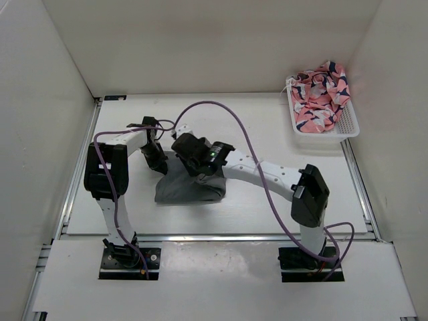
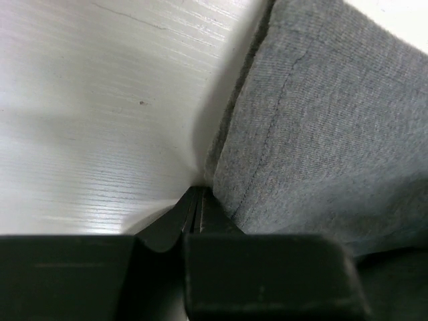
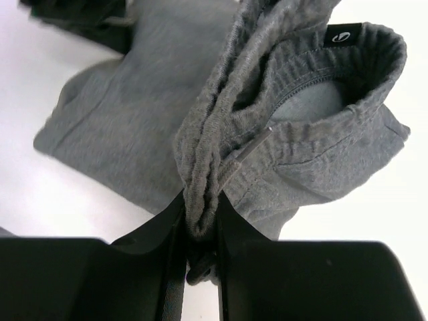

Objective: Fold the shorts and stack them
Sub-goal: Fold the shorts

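L gripper [image 2: 194,204]: fingers pressed together right at the left edge of the grey shorts [image 1: 190,189]. Can't tell if any cloth is caught btwn them. The shorts lie bunched up mid table [image 1: 281,214], under both grippers. R gripper [image 3: 200,231]: fingers squeezed tight on the crinkly waistband [image 3: 314,127], which curls up in a loop. Far right corner: white basket [image 1: 348,126] w/ pink cloth [image 1: 321,93] inside.
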Robot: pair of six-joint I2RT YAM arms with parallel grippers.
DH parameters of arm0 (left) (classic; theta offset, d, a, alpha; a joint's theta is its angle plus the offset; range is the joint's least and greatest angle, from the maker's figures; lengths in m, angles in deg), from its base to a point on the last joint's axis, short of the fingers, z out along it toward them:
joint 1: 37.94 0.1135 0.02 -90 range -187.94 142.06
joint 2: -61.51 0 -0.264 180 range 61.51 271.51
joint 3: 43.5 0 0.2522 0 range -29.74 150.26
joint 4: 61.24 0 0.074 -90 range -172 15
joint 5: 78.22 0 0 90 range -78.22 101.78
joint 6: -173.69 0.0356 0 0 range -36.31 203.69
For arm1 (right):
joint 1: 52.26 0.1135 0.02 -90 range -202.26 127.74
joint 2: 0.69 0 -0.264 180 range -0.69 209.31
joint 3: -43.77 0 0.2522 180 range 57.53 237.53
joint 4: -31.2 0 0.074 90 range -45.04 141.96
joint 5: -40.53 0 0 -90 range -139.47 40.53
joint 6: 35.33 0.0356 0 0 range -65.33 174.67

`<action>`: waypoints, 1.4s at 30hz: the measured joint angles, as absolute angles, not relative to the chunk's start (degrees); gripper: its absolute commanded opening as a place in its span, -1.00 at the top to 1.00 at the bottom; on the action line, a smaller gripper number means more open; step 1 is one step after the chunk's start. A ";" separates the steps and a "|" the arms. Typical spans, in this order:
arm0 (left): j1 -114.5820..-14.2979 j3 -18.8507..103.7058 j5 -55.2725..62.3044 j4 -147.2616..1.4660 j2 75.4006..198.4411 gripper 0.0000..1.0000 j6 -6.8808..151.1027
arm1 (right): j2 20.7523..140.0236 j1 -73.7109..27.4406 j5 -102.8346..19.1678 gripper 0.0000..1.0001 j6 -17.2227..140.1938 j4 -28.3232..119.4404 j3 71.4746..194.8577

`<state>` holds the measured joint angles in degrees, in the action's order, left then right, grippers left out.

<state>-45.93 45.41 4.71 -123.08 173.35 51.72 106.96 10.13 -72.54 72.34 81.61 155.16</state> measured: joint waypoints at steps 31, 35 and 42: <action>-33.51 54.48 9.36 -128.93 160.10 -0.49 54.48 | 103.53 14.37 -64.17 -0.34 72.19 78.81 154.81; -39.48 54.09 9.19 -130.09 159.12 -0.47 56.97 | 89.81 7.68 -61.99 -0.38 77.26 75.11 138.74; -53.03 53.81 8.71 -130.86 161.32 -0.91 59.31 | 81.30 -11.60 -54.01 -0.87 85.57 71.36 116.75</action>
<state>-53.03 53.81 8.71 -130.86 161.32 59.31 81.30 -11.60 -54.01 85.57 71.36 116.75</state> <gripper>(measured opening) 0.930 0.905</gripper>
